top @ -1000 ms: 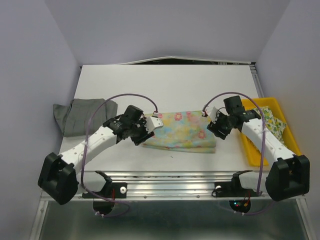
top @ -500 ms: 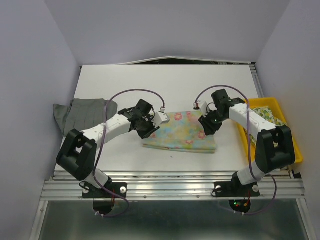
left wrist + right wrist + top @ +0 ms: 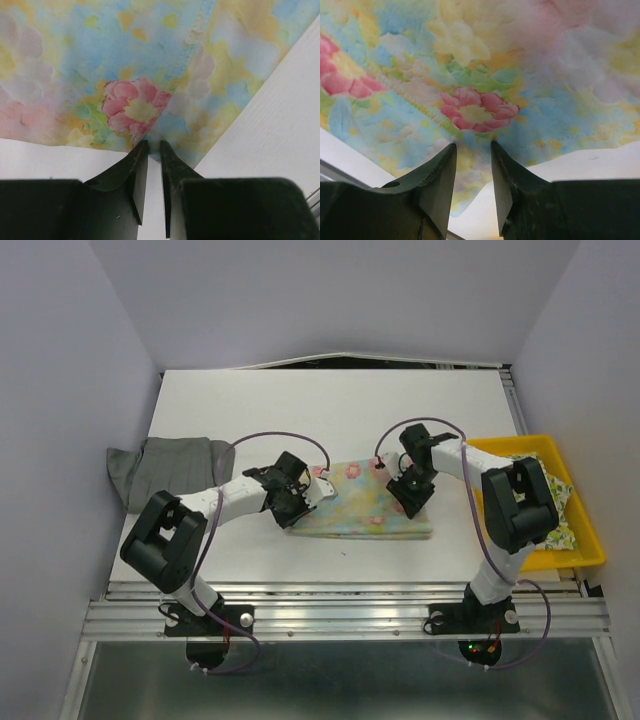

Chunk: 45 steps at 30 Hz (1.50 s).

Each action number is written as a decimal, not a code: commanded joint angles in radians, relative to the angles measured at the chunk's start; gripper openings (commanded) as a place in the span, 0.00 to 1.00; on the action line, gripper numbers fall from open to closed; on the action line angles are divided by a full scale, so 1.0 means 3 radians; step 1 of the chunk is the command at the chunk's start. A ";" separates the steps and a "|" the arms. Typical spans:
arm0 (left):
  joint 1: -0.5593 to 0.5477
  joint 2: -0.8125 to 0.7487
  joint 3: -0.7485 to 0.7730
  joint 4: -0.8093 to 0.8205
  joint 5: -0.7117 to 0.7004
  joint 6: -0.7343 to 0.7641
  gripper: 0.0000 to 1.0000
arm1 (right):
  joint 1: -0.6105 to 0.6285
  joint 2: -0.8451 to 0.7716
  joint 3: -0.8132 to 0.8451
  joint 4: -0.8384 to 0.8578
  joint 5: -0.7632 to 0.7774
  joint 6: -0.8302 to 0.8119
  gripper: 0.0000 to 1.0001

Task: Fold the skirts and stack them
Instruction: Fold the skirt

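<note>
Folded flat mid-table: floral skirt. At its left edge, left gripper; over its right part, right gripper, perhaps touching cloth. Far left, grey skirt. Right, yellow tray holding pale printed skirt.

pastel yellow-blue skirt with pink flowers; plain grey skirt; pale green-yellow printed skirt; yellow tray; white desk.

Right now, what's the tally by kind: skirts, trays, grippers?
Skirts: 3 (grey skirt, floral skirt, printed skirt lying in the yellow tray)
Trays: 1
Grippers: 2 (left gripper, right gripper)
Total: 6
</note>
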 commanded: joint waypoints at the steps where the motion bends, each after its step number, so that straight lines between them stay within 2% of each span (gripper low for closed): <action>1: -0.0154 -0.0098 -0.0194 -0.0076 0.0176 0.0026 0.26 | -0.0018 0.0603 0.0304 0.0567 0.0448 -0.0050 0.41; 7: -0.0425 -0.0180 -0.0205 0.0005 0.0283 0.0062 0.26 | 0.0043 0.1467 0.1622 0.0511 0.0499 -0.0065 0.41; 9: -0.0645 -0.0068 -0.0062 0.0092 0.0314 -0.0024 0.26 | 0.0119 0.1753 0.2168 0.0526 0.0576 -0.0075 0.41; 13: -0.0860 0.0289 0.0714 0.0087 0.0604 -0.0336 0.29 | 0.0156 0.1847 0.2742 0.0618 0.0693 0.0001 0.42; 14: -0.0896 0.0331 0.1039 0.0062 0.0661 -0.0388 0.32 | 0.0156 0.1806 0.2769 0.0704 0.0780 -0.0004 0.43; 17: -0.0932 0.0327 0.1435 0.0036 0.0652 -0.0465 0.38 | 0.0156 0.1536 0.2622 0.0863 0.0776 0.0037 0.46; 19: -0.0922 0.0204 0.1503 0.0031 0.0529 -0.0485 0.41 | 0.0156 0.1387 0.2550 0.0803 0.0644 0.0119 0.48; 21: -0.0902 0.0011 0.1437 0.0041 0.0243 -0.0455 0.45 | 0.0156 0.1223 0.2539 0.0552 0.0189 0.0272 0.50; 24: -0.0672 -0.0169 0.1248 -0.0040 0.0196 -0.0363 0.51 | 0.0192 0.1121 0.2463 0.0296 -0.0275 0.0487 0.51; 30: -0.0002 -0.0481 0.0931 -0.0240 0.0181 -0.0072 0.57 | 0.0274 0.1080 0.2161 0.0173 -0.1068 0.0957 0.53; 34: 0.0285 -0.0563 0.0625 -0.0128 -0.0099 0.0341 0.64 | 0.0416 0.1131 0.1977 0.0071 -0.1392 0.1050 0.53; 38: 0.0464 -0.0507 0.0450 0.0016 -0.0213 0.0578 0.66 | 0.0493 0.1131 0.1671 -0.0026 -0.1306 0.0856 0.53; 41: 0.0505 -0.0527 0.0358 0.0062 -0.0162 0.0614 0.66 | 0.0493 0.1167 0.1472 -0.0026 -0.0908 0.0611 0.52; 45: 0.0505 -0.0879 0.0082 0.0235 -0.0014 0.0792 0.66 | 0.0356 0.1258 0.1302 0.0081 -0.0447 0.0339 0.50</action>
